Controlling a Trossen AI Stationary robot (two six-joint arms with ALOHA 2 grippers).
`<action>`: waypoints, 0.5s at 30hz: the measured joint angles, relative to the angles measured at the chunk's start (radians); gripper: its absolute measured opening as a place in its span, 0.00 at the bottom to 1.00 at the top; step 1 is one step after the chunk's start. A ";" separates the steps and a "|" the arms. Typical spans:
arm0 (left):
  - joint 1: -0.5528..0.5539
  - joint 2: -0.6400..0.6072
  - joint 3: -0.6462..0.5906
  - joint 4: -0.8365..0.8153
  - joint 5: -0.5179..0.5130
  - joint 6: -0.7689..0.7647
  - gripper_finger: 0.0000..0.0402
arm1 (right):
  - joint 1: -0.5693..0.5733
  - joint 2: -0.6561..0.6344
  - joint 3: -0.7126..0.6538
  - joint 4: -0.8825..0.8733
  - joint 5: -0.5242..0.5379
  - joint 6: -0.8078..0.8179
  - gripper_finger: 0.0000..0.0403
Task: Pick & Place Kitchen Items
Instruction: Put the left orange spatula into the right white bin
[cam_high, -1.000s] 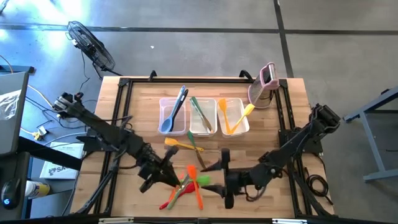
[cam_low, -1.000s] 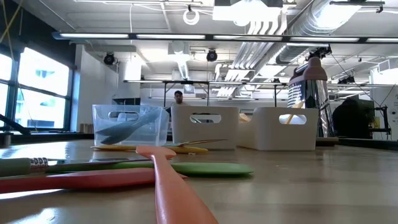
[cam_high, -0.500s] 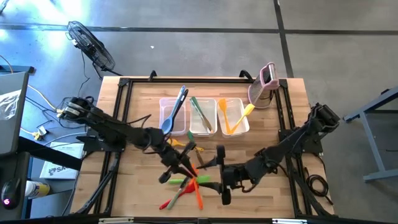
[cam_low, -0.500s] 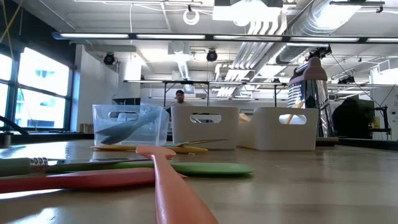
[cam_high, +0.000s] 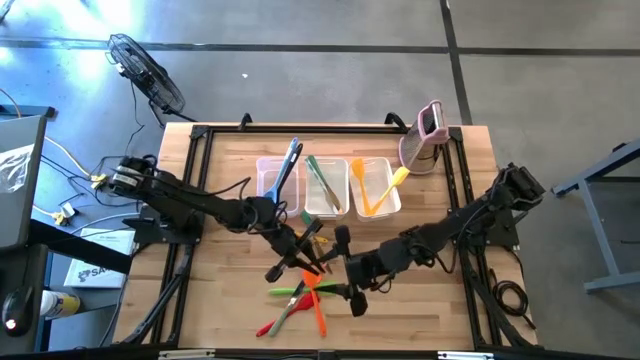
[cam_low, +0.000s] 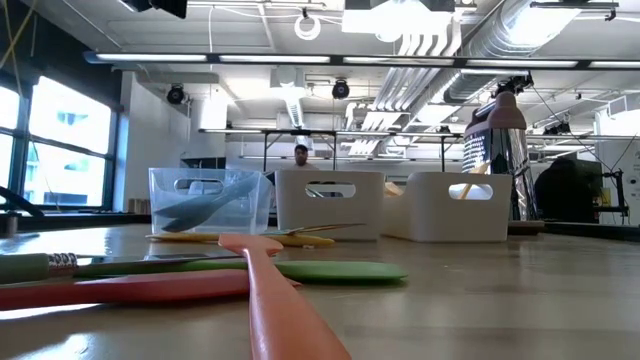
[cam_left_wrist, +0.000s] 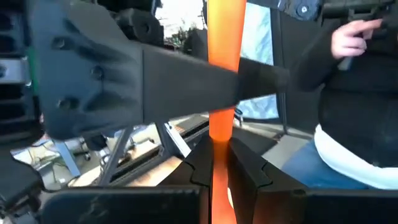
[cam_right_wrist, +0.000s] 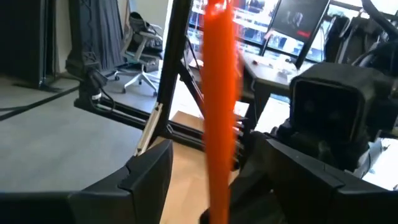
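My left gripper (cam_high: 303, 262) is over the table's middle, shut on an orange utensil (cam_high: 311, 268) that stands upright in the left wrist view (cam_left_wrist: 221, 74). My right gripper (cam_high: 340, 272) faces it from the right, open. Its fingers stand on either side of the same orange handle (cam_right_wrist: 217, 93); I cannot tell whether they touch it. One of its fingers (cam_left_wrist: 186, 81) crosses in front of the handle in the left wrist view. More utensils lie on the table below: green (cam_high: 298, 291), orange (cam_high: 319, 316), red (cam_high: 268, 327) and yellow (cam_high: 289, 231). My left gripper pinches the orange utensil's handle (cam_left_wrist: 219, 163) between its two fingers. The fingers come level from the table's left and lie across the handle. The handle stands upright above the fingers. The part below the fingers is hidden.
One clear tub and two white ones with utensils in them stand in a row at the far middle. A pink-and-white gadget (cam_high: 425, 135) stands far right. A person (cam_left_wrist: 354, 93) is beyond the table. In the low view, a salmon spatula (cam_low: 270, 290) and a green one (cam_low: 330, 270) lie on the table.
My left gripper has gone toward the table's right and far edges, to the middle. My right gripper has gone toward the left edge and a little farther away, so the two now meet at the orange utensil.
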 joint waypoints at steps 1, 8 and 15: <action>0.000 0.003 0.000 -0.006 0.000 0.002 0.04 | -0.005 0.000 0.000 -0.004 -0.005 0.011 0.60; 0.000 0.009 0.000 -0.007 0.004 0.006 0.04 | -0.025 0.000 0.000 -0.058 -0.015 0.054 0.41; 0.000 0.009 0.000 -0.008 0.009 0.006 0.04 | -0.016 0.000 0.000 -0.079 -0.041 -0.003 0.04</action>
